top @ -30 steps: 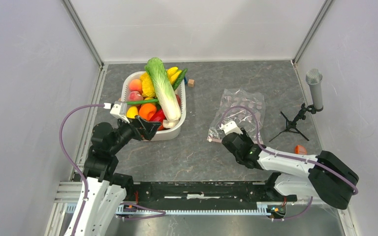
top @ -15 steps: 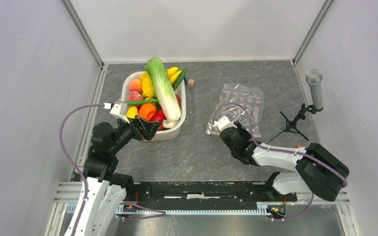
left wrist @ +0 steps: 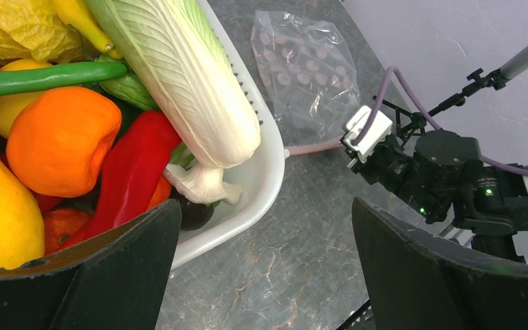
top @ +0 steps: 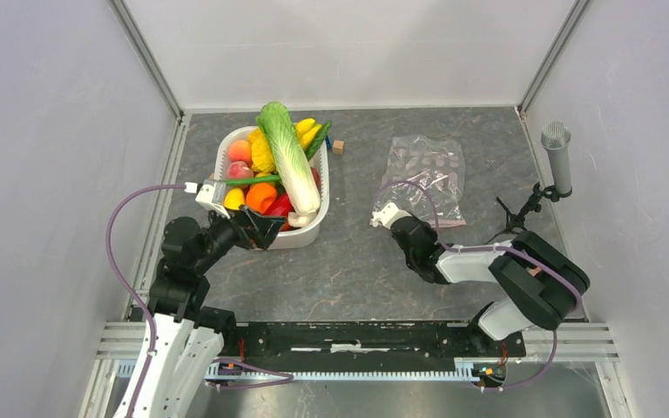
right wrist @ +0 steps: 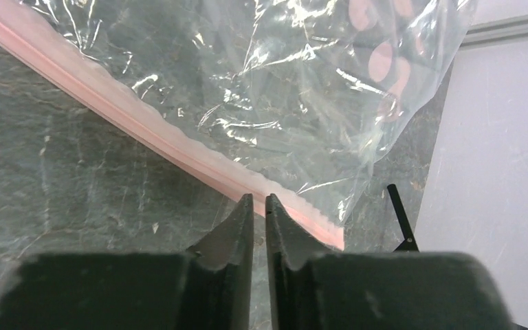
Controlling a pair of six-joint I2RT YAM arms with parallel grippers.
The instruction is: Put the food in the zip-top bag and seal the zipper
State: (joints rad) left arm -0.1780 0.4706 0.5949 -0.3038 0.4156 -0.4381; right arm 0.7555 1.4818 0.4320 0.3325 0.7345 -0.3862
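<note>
Although the grey marbled table (top: 348, 270) carries both, the white plastic tub (top: 320, 222) sits toward its left edge, heaped with toy food under a long green-and-white napa cabbage (top: 289, 165), and the clear crinkly zip-top bag (top: 427, 170) lies flat well apart toward the right edge, so the right arm is much the nearer to it. The bag's thin pink zipper strip (right wrist: 165, 141) runs along the edge facing the arms, and in the right wrist view its long axis slants from upper left to lower right, crosswise to the fingers. The right gripper (right wrist: 260, 199) points straight at that strip near its lower-right end, jaws drawn almost together with only a slit between, tips at the strip's near margin; whether they have pinched it I cannot tell. The left gripper (left wrist: 265, 206) hangs wide open and empty just beside the tub's near rim
</note>
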